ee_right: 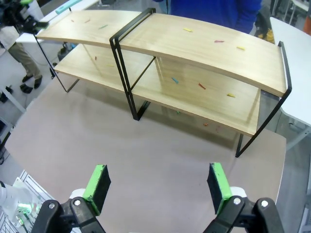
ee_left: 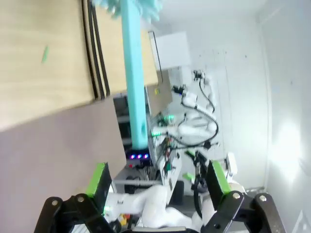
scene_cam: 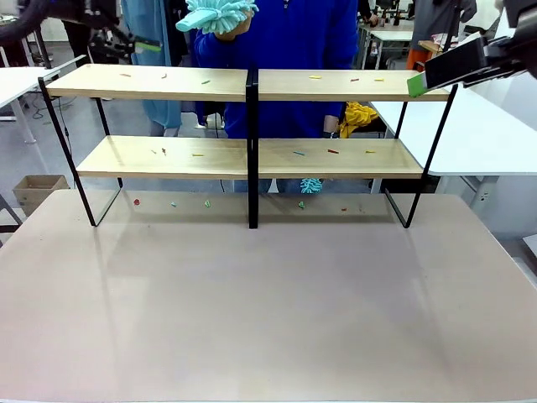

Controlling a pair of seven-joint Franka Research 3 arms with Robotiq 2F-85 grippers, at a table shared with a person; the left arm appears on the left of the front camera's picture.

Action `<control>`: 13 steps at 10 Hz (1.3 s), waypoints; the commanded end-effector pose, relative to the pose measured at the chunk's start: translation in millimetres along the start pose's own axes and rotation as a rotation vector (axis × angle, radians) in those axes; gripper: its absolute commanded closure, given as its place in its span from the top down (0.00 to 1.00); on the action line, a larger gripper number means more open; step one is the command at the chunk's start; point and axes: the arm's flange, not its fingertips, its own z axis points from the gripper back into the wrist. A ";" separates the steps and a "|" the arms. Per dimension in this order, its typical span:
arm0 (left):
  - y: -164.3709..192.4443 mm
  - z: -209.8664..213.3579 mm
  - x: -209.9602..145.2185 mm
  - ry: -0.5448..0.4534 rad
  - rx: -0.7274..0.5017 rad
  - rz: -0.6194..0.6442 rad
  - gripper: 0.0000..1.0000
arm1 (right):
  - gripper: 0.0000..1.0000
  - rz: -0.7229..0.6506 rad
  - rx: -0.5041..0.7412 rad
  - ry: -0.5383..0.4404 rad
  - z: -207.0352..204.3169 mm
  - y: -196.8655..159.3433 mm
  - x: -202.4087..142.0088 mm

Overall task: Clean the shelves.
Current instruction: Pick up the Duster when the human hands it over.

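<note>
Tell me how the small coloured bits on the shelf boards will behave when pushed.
The coloured bits look tiny and thin, so probably very light; a sweep should scatter them. They lie flat on the smooth shelves, so they likely slide rather than roll. No raised lip shows, so they may drop off the edge.

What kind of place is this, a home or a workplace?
Probably a robotics laboratory, not a home. The shelves stand on a plain beige table, strewn with small coloured bits as if staged; more white tables stand behind, and a person in blue holds a teal duster.
</note>
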 end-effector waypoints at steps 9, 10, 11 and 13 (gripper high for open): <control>19.5 -69.8 46.5 -0.136 0.021 0.004 1.00 | 1.00 -0.013 -0.003 -0.002 0.3 0.0 0.1; 19.6 -69.6 45.5 -0.138 0.016 0.005 1.00 | 1.00 -0.013 -0.003 -0.002 0.3 0.0 0.1; 19.5 -69.2 45.2 -0.143 0.013 0.006 1.00 | 1.00 -0.013 -0.003 -0.002 0.3 0.0 0.1; 19.1 -65.1 45.7 -0.170 -0.004 -0.008 0.43 | 1.00 -0.013 -0.003 -0.002 0.3 0.0 0.1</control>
